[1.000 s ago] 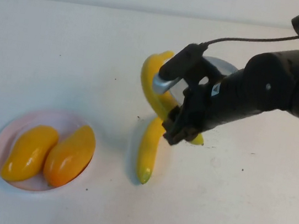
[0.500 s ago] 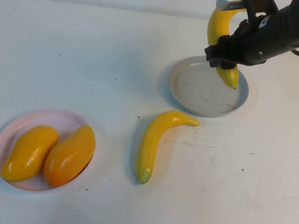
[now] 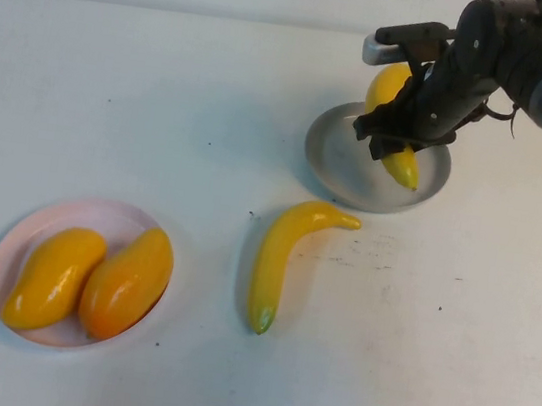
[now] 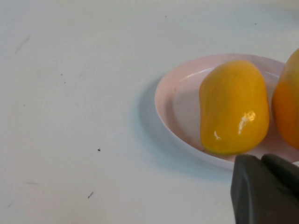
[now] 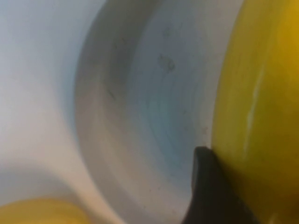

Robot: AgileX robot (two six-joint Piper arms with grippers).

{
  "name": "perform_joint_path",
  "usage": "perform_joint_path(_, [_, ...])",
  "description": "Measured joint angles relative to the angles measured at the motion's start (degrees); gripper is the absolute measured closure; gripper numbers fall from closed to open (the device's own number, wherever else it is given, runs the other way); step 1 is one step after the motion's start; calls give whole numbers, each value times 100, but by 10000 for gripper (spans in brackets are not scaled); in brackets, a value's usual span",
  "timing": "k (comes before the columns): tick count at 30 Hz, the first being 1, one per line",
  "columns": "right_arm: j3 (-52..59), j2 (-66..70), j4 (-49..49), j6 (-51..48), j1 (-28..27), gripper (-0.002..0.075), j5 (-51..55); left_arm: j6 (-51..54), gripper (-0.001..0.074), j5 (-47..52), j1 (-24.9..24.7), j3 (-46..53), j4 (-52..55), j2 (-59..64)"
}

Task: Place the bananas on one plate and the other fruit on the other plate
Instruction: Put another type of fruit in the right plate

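My right tool (image 3: pixel 401 141) is clenched around one banana (image 3: pixel 400 166) above the grey-blue plate (image 3: pixel 343 158), the banana's tip dipping inside its rim. The other banana (image 3: pixel 280 250) lies on the surface (image 3: pixel 165 97) just beside that plate. Well away from it, both mangoes (image 3: pixel 89 278) sit on the pink plate (image 3: pixel 98 214), where my left tool (image 4: pixel 266 191) hovers, fully closed and empty.

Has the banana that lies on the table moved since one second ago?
No. The loose banana lies in the same spot beside the pink plate; only the right claw carried the other banana over the grey-blue plate.
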Motion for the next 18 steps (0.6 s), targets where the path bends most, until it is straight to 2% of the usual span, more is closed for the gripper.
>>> perform_joint_path(18, [-94, 210, -23, 113, 0, 411, 459, 0, 735, 0, 0, 0, 0, 0])
